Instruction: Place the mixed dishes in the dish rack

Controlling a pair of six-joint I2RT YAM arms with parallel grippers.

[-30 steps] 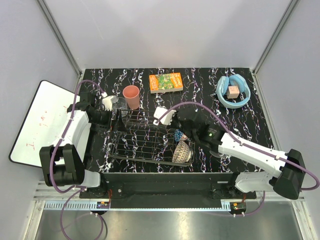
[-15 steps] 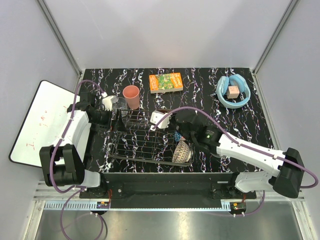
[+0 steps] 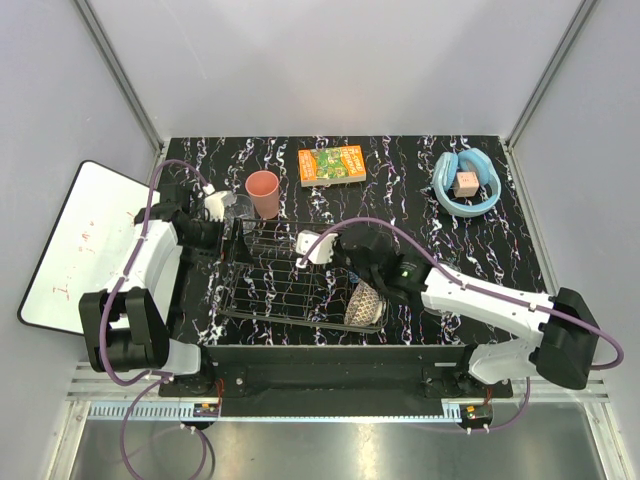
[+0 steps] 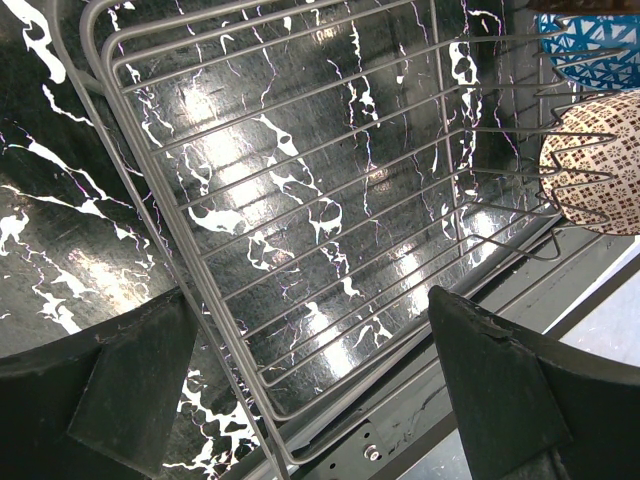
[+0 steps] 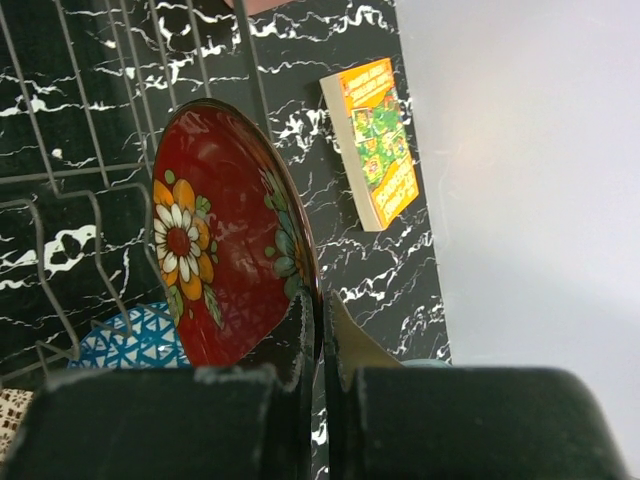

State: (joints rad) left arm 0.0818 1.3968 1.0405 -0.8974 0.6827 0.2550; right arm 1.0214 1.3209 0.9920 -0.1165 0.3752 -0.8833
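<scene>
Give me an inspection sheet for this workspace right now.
Surface: black marbled table, no spills seen.
Job's things: red bowl on edge at the dish rack, held; beige bowl and blue bowl in rack; pink cup outside it.
Clutter: orange-green box, headphones at far edge.
Grippers: left tool open, empty; right tool shut on red bowl.
Cables: purple cable arches over right arm; no snag seen.
Surroundings: whiteboard at left; grey walls.

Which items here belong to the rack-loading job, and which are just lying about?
Job: dish rack, red bowl, blue patterned bowl, beige patterned bowl, pink cup.
Lying about: orange-green box, light-blue headphones, whiteboard.
</scene>
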